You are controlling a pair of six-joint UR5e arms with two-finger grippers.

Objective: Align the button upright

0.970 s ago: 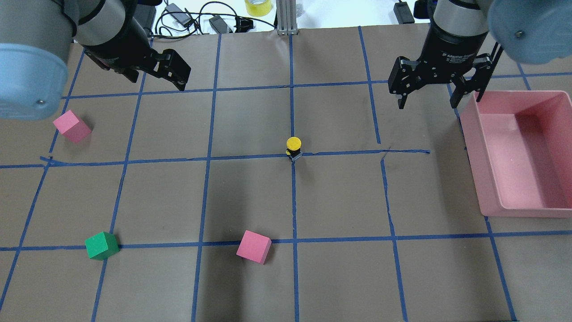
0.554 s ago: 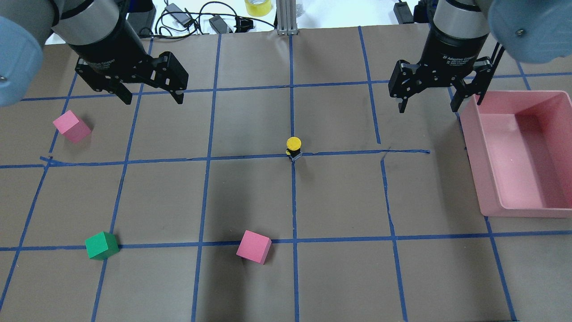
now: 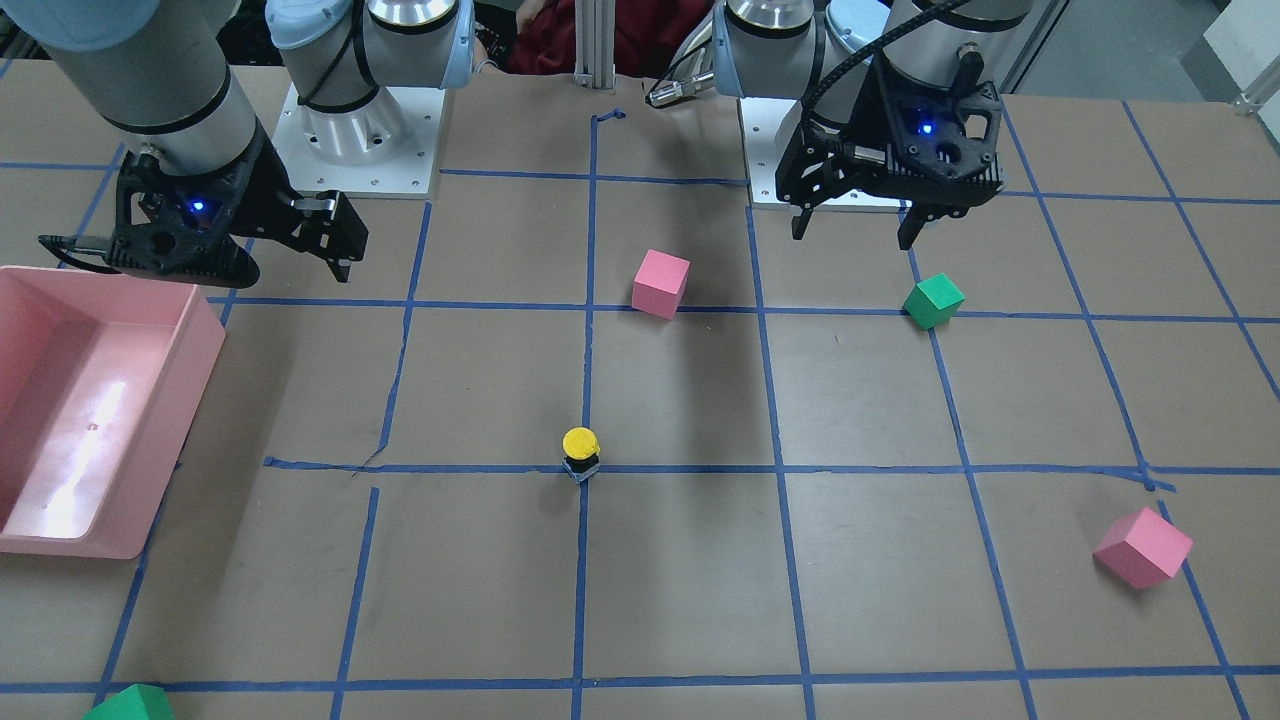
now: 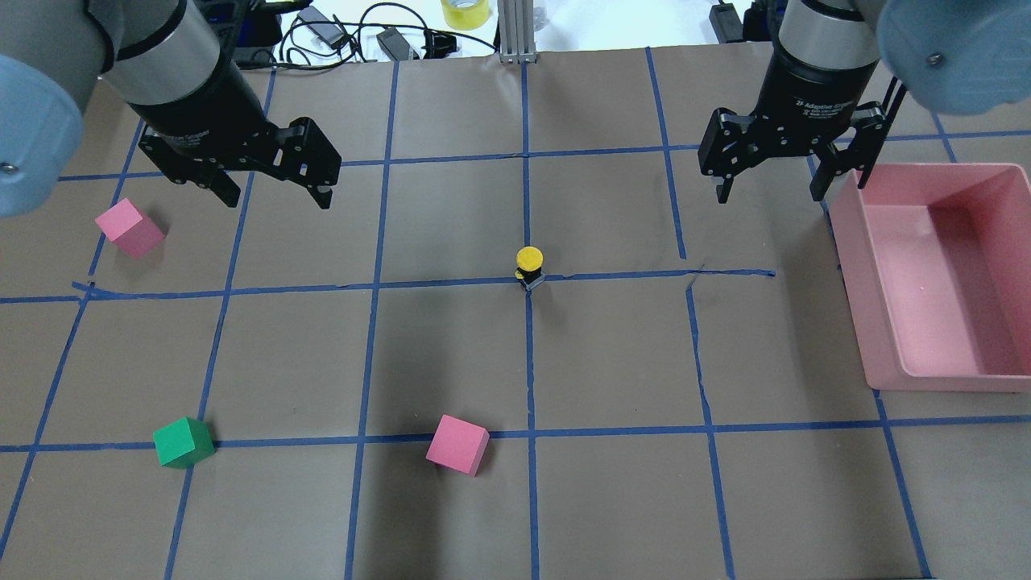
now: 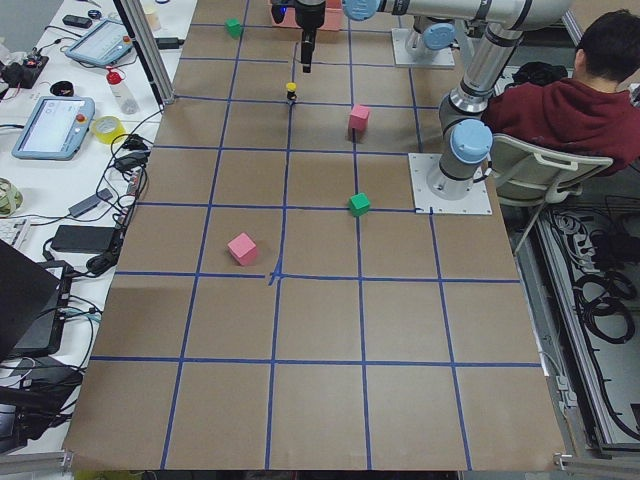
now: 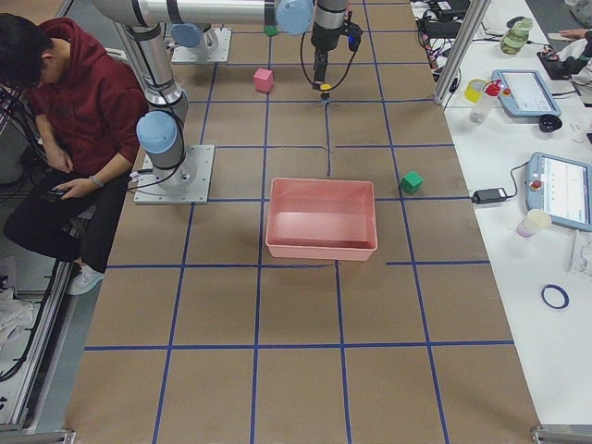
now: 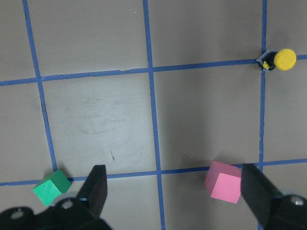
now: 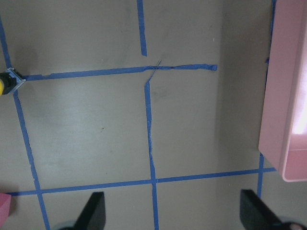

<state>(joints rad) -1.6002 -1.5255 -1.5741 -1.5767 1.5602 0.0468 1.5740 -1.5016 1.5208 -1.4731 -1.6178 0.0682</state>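
Note:
The button stands upright at a blue tape crossing mid-table, yellow cap on top, black body and pale block below. It also shows in the front view, at the top right of the left wrist view and at the left edge of the right wrist view. My left gripper hangs open and empty above the table, far to the button's left. My right gripper hangs open and empty to the button's right, beside the pink bin. Neither touches anything.
A pink bin stands at the right edge. One pink cube lies at the left, another at the near middle, and a green cube at the near left. Cables lie beyond the far edge.
My left gripper has swung round, so both its fingers now point down, and shifted slightly toward the near side. My right gripper has barely moved. The button has not moved.

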